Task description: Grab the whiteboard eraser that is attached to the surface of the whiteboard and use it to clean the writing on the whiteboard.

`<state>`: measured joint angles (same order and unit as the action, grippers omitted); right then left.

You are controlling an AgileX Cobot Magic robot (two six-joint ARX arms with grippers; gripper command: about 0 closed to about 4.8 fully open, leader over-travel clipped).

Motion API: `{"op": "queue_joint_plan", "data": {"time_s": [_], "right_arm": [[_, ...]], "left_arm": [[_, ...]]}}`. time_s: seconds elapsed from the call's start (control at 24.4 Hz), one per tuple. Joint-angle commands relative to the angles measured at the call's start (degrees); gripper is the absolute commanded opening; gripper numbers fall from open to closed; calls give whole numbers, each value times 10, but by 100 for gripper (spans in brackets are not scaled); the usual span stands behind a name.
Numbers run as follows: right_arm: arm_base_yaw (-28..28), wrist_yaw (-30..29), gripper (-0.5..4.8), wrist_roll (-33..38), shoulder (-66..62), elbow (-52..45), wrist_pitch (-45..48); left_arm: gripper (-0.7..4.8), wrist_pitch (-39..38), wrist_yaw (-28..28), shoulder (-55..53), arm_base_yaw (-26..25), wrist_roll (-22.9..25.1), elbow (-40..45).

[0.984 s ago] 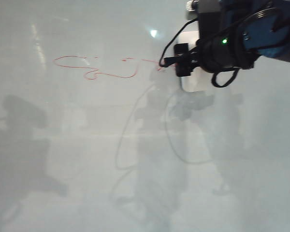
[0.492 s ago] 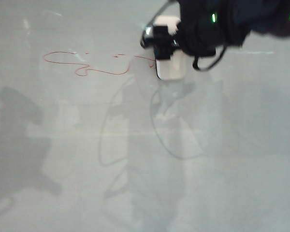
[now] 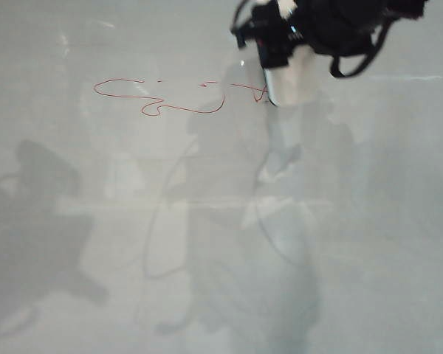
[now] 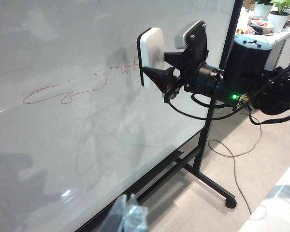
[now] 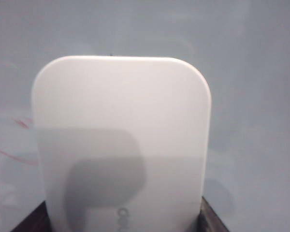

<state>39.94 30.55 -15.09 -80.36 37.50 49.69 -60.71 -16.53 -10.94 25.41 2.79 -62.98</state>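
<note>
A glossy whiteboard [image 4: 63, 145] on a black stand is filling the room's foreground. The right gripper [image 4: 157, 77] is pinching the eraser [image 4: 151, 50] by its sides, at the right end of the red writing [image 3: 177, 96]. The left gripper is showing at the bottom of the left wrist view.

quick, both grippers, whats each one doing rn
Right gripper: closed on the whiteboard eraser, held at the whiteboard by the writing.
Left gripper: closed, holding nothing.
</note>
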Motion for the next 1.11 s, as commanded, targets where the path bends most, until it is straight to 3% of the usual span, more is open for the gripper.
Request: {"op": "queue_joint_plan", "data": {"time_s": [0.04,0.37,0.78,1.11], "right_arm": [[-1,36,147,-4,2,-10,12],[-26,20,146,-3,-11,-24,26],[-73,-72,143,-1,-84,-23,129],[-94,-67,143,0,-99,-23,150]], "left_arm": [[-5,3,-2,-1,0,0,-1],[-5,3,-2,-1,-31,0,-1],[-5,3,-2,-1,-42,0,-1],[-5,3,-2,-1,-42,0,-1]]}}
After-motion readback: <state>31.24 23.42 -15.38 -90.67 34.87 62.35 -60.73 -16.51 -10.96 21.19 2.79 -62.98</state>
